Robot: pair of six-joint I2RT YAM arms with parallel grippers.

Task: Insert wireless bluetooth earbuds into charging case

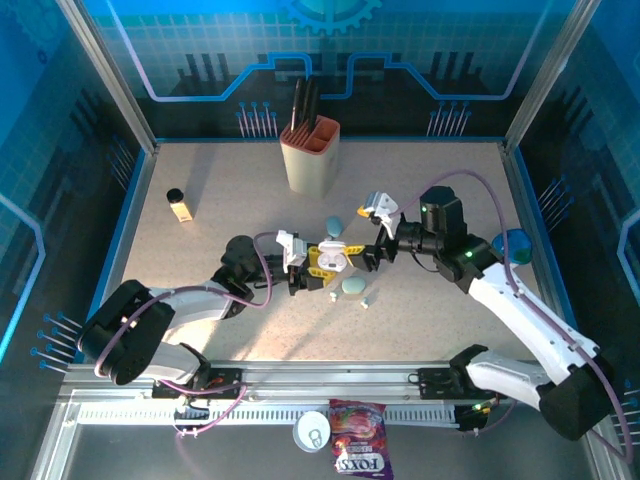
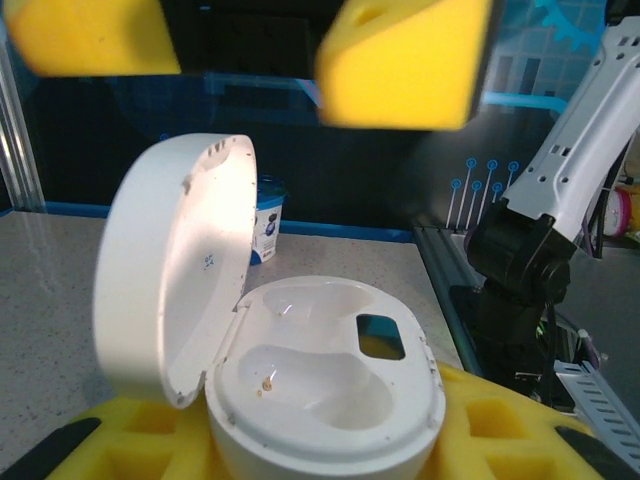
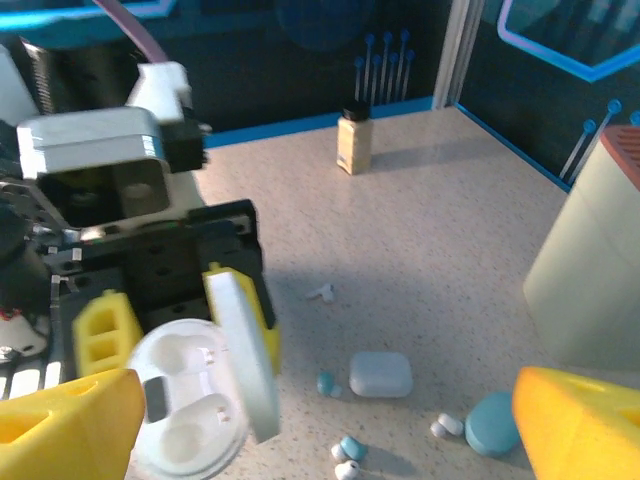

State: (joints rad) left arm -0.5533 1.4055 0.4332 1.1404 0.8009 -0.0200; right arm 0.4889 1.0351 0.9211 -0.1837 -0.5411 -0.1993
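Observation:
The charging case [image 2: 325, 385], white and round, stands with its lid swung up at the left, and both wells are bare. My left gripper [image 2: 300, 455] is shut on it, yellow pads hugging its base; from above they show as left gripper [image 1: 322, 260] and case [image 1: 336, 258]. My right gripper [image 3: 325, 430] hangs open just beyond the case [image 3: 190, 405], with nothing between its yellow fingertips [image 3: 70, 425]. Earbuds lie loose on the table below it: a white one [image 3: 322, 293], a teal one [image 3: 326, 383], a teal and white pair [image 3: 347, 455], and a white pair [image 3: 445, 427].
A small white square case [image 3: 381, 374] and a teal pebble case [image 3: 493, 422] lie among the earbuds. Another teal case [image 1: 353, 286] lies near the grippers. A knife block [image 1: 312, 150] stands at the back, and a small bottle [image 1: 178, 205] at far left.

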